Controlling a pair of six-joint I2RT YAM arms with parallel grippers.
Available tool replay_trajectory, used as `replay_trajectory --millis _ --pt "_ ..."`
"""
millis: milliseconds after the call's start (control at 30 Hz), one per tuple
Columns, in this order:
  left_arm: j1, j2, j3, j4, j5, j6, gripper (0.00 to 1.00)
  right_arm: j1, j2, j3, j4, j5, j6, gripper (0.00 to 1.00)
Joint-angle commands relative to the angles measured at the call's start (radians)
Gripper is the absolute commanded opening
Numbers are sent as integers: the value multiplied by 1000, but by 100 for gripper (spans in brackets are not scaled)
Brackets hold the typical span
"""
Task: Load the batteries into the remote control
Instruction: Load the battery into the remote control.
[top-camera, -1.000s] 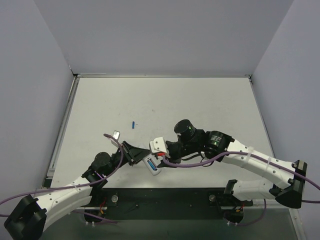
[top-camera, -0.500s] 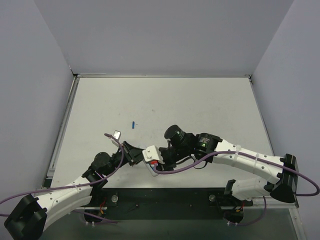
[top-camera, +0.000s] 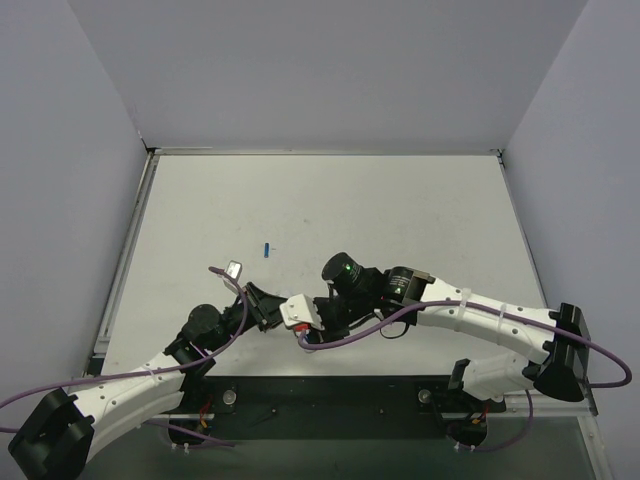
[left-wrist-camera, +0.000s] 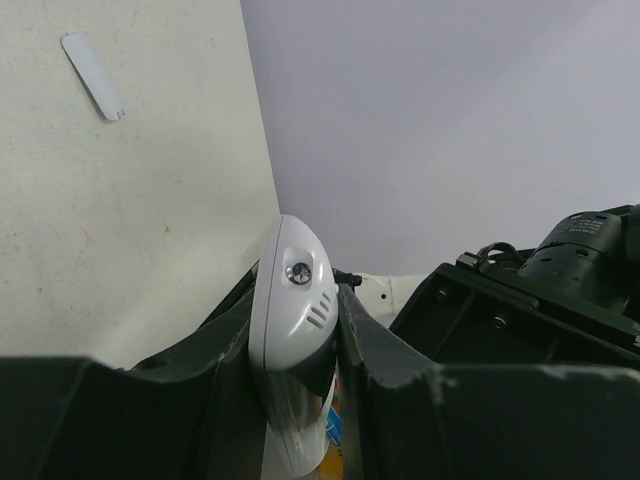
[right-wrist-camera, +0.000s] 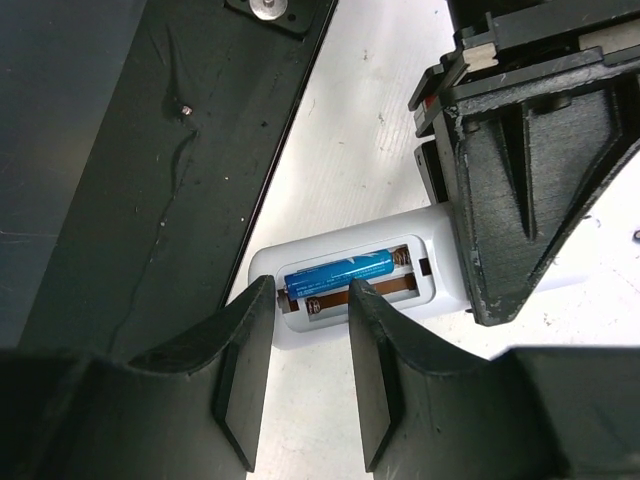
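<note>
remote held with its bay up, right jaws poised over it

the right jaws stand narrow with nothing between them, fingers (right-wrist-camera: 245, 370) straddling the end of the bay. whether their tips touch the casing i cannot tell from this angle. the left jaws are clamped on the other end of the remote control (right-wrist-camera: 335, 300), steadying it at the near edge of the desk (top-camera: 400, 200) so the open bay faces the right arm. one battery (right-wrist-camera: 340, 270) sits in the upper slot; the lower slot looks bare. the second battery (top-camera: 267, 249) lies well apart on the desk, probably the next thing to fetch, and the loose cover (left-wrist-camera: 92, 75) lies aside.
</note>
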Motion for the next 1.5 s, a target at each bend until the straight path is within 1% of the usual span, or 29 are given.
replay_trajectory --millis 0,667,867,1000,1467 --pt "-5 -4 27 82 13 11 0 13 11 -3 7 -11 -18 31" --pt "-5 -14 32 89 14 2 0 19 54 -10 25 16 -4 23" --pt "-5 -21 29 106 13 -9 0 23 76 -21 68 44 22 18" --pt "-7 -32 24 108 2 -12 0 23 80 -38 128 59 51 14" --pt "-18 -77 7 105 -45 -28 0 37 148 -72 246 113 108 10"
